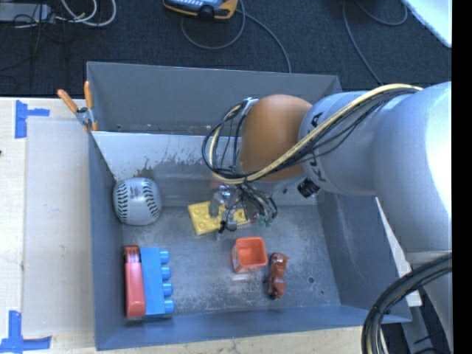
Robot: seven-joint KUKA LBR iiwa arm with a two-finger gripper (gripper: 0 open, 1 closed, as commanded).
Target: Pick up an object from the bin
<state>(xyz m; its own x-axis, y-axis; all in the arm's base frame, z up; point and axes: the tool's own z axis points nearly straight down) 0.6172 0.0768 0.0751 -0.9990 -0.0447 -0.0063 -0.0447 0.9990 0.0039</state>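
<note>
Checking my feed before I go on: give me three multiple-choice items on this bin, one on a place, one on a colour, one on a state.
1. Where in the bin is the gripper?
A. near the middle, by the yellow wedge
B. front left corner
C. front right corner

2. What colour is the flat piece beside the blue studded block?
A. green
B. red
C. white

3. How does the orange cup sit?
A. upside down
B. opening upward
C. on its side

Key:
1 A, the gripper hangs at the yellow wedge's right edge, mid-bin.
2 B, the flat piece along the block's view-left side is red.
3 B, the cup's hollow shows from above.
</note>
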